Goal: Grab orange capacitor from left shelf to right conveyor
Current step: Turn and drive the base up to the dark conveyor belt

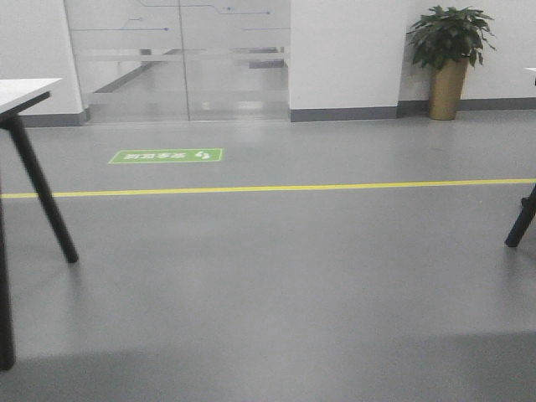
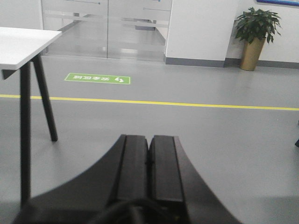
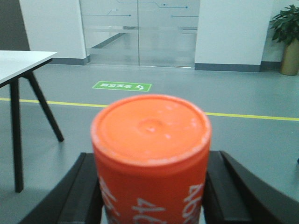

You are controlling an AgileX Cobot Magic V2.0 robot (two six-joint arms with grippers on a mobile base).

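The orange capacitor (image 3: 150, 154), a cylinder with white "4680" print, fills the lower middle of the right wrist view. My right gripper (image 3: 152, 186) is shut on it, with a black finger pressed against each side. In the left wrist view my left gripper (image 2: 149, 149) is shut with nothing in it, its two black pads touching. Both grippers hang above grey floor. The left shelf and the right conveyor are out of view. Neither gripper shows in the front view.
A white table with black legs (image 1: 38, 180) stands at the left, and a dark table leg (image 1: 521, 222) at the right edge. A yellow floor line (image 1: 268, 188) crosses ahead, with a green floor sign (image 1: 166, 156), glass doors (image 1: 180, 59) and a potted plant (image 1: 449, 59) beyond.
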